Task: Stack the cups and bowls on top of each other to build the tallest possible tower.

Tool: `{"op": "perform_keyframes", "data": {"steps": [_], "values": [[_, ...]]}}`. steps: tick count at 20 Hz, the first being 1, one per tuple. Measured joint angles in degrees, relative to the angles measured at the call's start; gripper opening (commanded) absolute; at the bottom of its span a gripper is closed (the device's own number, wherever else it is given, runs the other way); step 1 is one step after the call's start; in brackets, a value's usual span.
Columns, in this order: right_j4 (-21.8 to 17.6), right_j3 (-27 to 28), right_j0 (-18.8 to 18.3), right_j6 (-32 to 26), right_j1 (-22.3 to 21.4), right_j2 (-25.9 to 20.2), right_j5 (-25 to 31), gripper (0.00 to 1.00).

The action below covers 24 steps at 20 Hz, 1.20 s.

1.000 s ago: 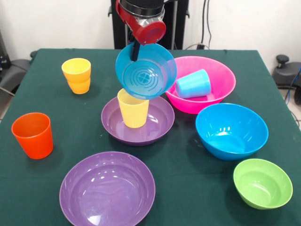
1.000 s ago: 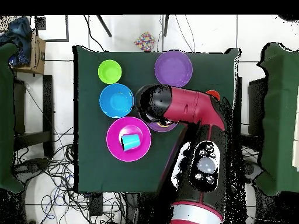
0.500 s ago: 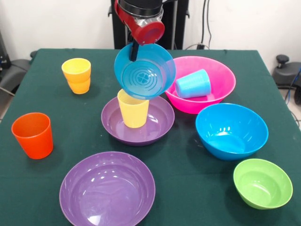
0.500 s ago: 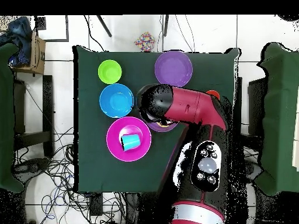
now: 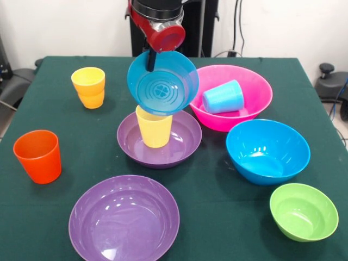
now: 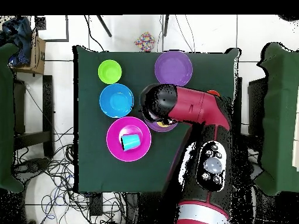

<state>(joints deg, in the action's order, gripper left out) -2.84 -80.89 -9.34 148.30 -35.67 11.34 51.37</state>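
1. The gripper [image 5: 150, 58] hangs above the middle of the table [image 5: 217, 217] and pinches the far rim of the small blue bowl [image 5: 163, 82], one dark finger showing inside the rim.
2. That bowl is off the table and tipped on edge, its hollow facing the front camera, so the ringed bottom shows.
3. Its lower rim sits just over the pale yellow cup [image 5: 154, 127]; contact between them cannot be told.
4. The pale yellow cup stands upright in the far purple bowl [image 5: 182, 142].
5. The near purple bowl [image 5: 124, 219] rests empty at the front edge, apart from the far one.
6. The pink bowl [image 5: 255, 92] sits just beside the far purple bowl, with the light blue cup [image 5: 223, 97] lying on its side inside.
7. The big blue bowl [image 5: 268, 150] stands in front of the pink one, and the green bowl [image 5: 303, 211] lies near it toward the front corner.
8. The orange cup [image 5: 37, 155] stands upright, alone, on the opposite side.
9. One amber cup sits upright, near the far corner on that side.
10. From overhead, the arm [image 6: 193, 111] covers the held bowl and most of the far purple bowl; the green, big blue and pink bowls line one side.
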Motion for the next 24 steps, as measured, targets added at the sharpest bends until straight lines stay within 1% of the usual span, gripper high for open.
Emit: {"op": "perform_keyframes", "data": {"steps": [8, 14, 24], "values": [[-0.4, 0.0, -1.1, 0.0, -0.4, -0.5, 0.0, 0.00], [-2.7, -0.3, -1.1, 0.0, -1.7, -1.0, 0.0, 0.00], [-4.7, -0.9, -1.2, 0.0, -3.0, -1.7, 0.0, 0.00]]}}
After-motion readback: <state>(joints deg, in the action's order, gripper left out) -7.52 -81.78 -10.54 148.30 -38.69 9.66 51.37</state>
